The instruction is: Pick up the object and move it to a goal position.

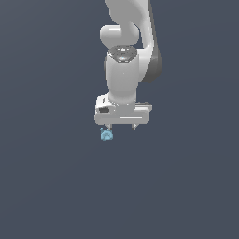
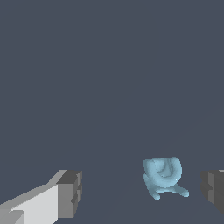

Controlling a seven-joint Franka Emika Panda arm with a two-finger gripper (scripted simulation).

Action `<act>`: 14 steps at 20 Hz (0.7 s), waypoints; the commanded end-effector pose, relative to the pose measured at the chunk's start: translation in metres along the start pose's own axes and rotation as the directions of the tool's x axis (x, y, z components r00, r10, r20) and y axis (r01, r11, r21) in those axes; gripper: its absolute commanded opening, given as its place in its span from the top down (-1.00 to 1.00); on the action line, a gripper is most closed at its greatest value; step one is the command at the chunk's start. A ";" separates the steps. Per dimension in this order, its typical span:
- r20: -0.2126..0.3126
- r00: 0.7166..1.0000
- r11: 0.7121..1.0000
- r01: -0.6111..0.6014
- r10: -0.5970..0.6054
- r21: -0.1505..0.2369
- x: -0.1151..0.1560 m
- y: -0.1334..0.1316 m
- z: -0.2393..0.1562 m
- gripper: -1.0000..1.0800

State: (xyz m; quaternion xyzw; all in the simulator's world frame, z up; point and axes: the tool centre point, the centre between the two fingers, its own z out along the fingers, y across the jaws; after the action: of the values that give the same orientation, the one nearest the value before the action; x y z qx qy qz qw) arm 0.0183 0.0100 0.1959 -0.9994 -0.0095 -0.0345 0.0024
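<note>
The object (image 1: 106, 135) is a tiny light-blue lumpy thing on the dark floor, just below the white gripper (image 1: 122, 127) and toward the exterior view's left of its middle. In the wrist view the object (image 2: 163, 176) lies between the two fingertips, much closer to one grey pad (image 2: 213, 191) than to the other pad (image 2: 71, 193). The gripper (image 2: 142, 192) is open, with a wide gap and no pad touching the object.
Only the plain dark grey floor (image 1: 51, 186) surrounds the arm. The white arm (image 1: 123, 70) rises above the gripper.
</note>
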 end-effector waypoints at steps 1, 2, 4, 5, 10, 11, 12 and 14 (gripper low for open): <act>0.000 1.000 1.000 0.000 0.000 0.000 0.000 0.000 0.000 -0.92; 0.000 1.000 1.000 0.000 0.000 0.000 0.000 0.000 0.000 -0.92; -0.002 1.000 1.000 0.001 -0.001 0.001 0.000 0.002 -0.001 -0.92; -0.003 1.000 1.000 0.003 -0.003 0.002 0.000 0.003 -0.002 -0.92; -0.014 1.000 1.000 0.008 -0.008 0.009 0.001 0.010 -0.008 -0.92; -0.016 1.000 1.000 0.008 -0.008 0.010 0.001 0.010 -0.009 -0.92; -0.017 1.000 1.000 0.008 -0.008 0.010 0.001 0.010 -0.010 -0.92; -0.017 1.000 1.000 0.008 -0.008 0.010 0.001 0.010 -0.010 -0.92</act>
State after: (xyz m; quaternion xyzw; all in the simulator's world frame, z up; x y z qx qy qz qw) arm 0.0191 -0.0004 0.2057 -0.9990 -0.0132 -0.0426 0.0071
